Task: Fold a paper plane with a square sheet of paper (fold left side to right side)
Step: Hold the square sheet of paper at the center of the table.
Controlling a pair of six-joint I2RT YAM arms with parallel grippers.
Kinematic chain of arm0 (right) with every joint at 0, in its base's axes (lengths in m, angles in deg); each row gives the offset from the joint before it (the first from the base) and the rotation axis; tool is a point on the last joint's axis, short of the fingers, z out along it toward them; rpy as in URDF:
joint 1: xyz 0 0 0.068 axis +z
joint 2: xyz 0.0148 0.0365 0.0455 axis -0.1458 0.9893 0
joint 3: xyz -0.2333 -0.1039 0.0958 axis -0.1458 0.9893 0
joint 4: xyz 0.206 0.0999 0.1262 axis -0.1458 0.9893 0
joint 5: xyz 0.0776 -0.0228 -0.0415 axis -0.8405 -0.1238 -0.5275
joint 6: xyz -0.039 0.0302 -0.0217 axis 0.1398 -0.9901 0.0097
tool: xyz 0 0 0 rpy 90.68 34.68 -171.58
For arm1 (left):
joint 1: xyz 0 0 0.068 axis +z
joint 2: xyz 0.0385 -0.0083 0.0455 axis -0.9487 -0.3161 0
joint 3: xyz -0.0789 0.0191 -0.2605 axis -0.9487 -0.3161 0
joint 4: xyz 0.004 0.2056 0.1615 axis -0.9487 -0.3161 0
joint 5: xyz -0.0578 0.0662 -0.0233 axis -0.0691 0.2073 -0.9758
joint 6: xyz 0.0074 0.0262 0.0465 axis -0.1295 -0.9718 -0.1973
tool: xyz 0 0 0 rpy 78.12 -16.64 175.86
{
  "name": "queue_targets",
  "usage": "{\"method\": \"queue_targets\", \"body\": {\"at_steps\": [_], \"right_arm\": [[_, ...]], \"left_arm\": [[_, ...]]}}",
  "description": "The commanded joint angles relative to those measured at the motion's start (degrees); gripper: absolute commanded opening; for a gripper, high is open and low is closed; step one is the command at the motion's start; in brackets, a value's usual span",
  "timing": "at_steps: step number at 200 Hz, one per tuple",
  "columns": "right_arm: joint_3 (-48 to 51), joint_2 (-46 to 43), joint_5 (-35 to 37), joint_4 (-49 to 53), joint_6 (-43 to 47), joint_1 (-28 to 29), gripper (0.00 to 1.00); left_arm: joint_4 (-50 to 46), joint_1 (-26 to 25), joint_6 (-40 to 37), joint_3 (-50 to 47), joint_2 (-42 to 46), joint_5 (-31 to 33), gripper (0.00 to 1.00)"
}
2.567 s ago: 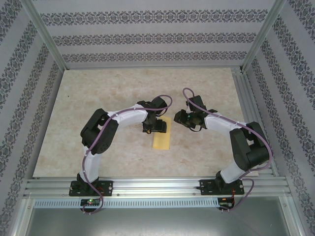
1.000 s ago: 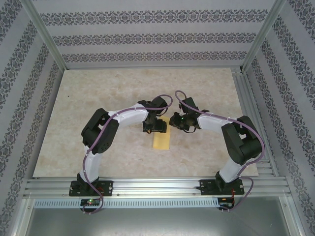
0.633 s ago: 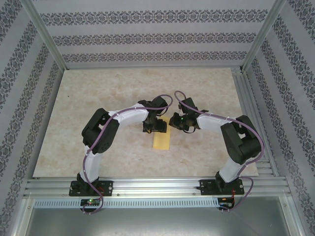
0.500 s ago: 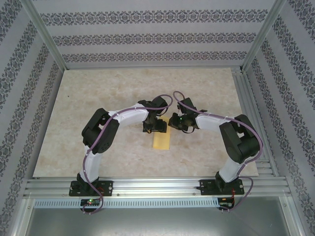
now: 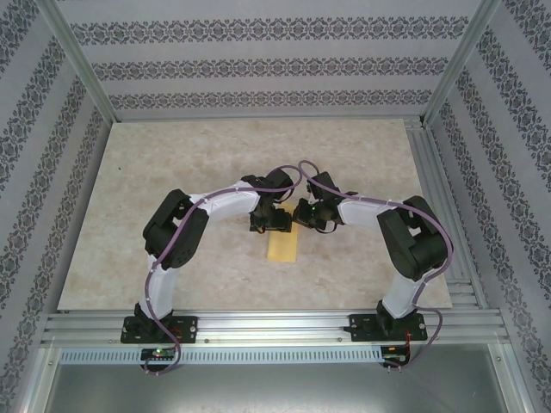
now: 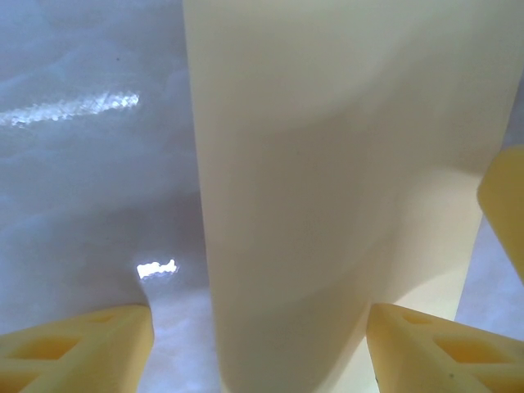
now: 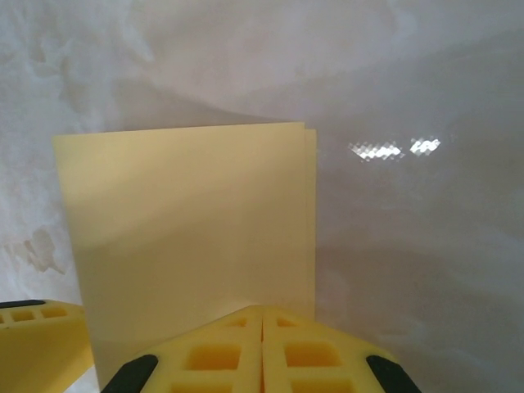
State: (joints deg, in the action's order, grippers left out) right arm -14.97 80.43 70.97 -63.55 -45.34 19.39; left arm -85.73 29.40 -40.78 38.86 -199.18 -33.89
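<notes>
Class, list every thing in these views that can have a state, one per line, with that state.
Paper: folded in half, lying flat.
Left gripper: open, low over the paper.
Right gripper: shut, tips over the paper's edge.

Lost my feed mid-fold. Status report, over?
Left gripper open, straddling the left edge of the folded paper sheet. Right gripper shut at its edge. No obstruction seen.
</notes>
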Motion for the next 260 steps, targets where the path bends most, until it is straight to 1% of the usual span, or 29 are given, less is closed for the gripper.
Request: {"method": "queue_targets", "body": {"at_steps": [1, 82, 125, 149, 176, 193, 209, 228, 248, 260], "right_arm": [[-1.29, 1.11, 0.01, -0.01, -0.23, 0.88, 0.07], [-0.88, 2.59, 3.13, 3.61, 2.2, 0.88, 0.06], [-0.56, 2.88, 5.09, 5.74, 3.64, 0.88, 0.06], [-0.14, 2.84, 5.56, 6.24, 4.02, 0.71, 0.06], [0.57, 2.69, 5.67, 5.97, 4.09, 0.45, 0.06], [0.93, 2.7, 5.08, 5.33, 3.85, 0.11, 0.06], [1.2, 2.72, 4.28, 4.48, 3.4, -0.08, 0.06], [1.07, 2.79, 4.13, 4.36, 3.38, -0.08, 0.06], [1.01, 2.79, 4.17, 4.47, 3.37, -0.11, 0.06], [1.01, 2.79, 4.15, 4.46, 3.43, -0.17, 0.06]], "left_arm": [[8.61, -1.77, -0.78, -1.23, -5.64, -4.67, 0.72], [8.67, -1.96, -0.75, -1.36, -5.53, -4.74, 0.72], [8.01, -1.82, -1.17, -1.55, -3.42, -3.82, 0.73], [8.13, -1.04, -1.19, -3.04, -0.31, -3.63, 0.74], [9.34, 0.87, -0.97, -5.83, 5.16, -4.2, 0.76], [11.03, 2.09, -0.86, -7.72, 8.86, -5.19, 0.78], [14.68, 3.67, 0.21, -10.67, 12.55, -7.71, 0.78], [19.78, 5.7, 2.24, -15.02, 16.29, -11.41, 0.7], [25.33, 7.57, 4.77, -19.13, 18.5, -15.27, 0.54], [30.33, 8.21, 6.95, -21.19, 18.54, -19.07, 0.45]]}}
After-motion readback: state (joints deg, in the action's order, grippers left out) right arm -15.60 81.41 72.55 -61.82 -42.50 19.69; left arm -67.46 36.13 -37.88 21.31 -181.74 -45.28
